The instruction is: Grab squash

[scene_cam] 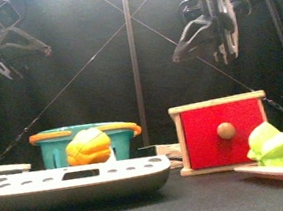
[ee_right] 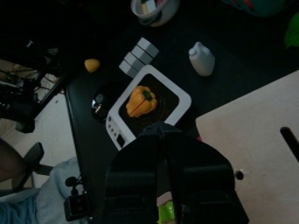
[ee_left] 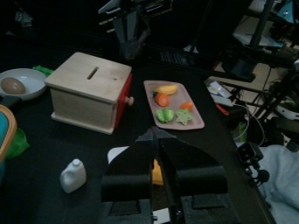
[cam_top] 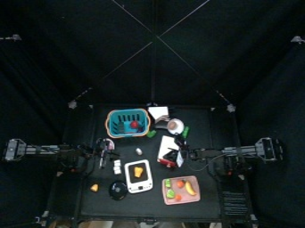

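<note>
Squash [cam_top: 94, 188] sits well below L gripper [scene_cam: 5, 53] fingers, farther from R gripper [scene_cam: 212, 46]. Both slightly parted, holding nothing.

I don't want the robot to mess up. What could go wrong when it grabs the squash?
It might grab the wrong toy: the yellow piece on the scale looks like the squash. The squash is small and near the table edge, so a nudge might roll it off.
</note>
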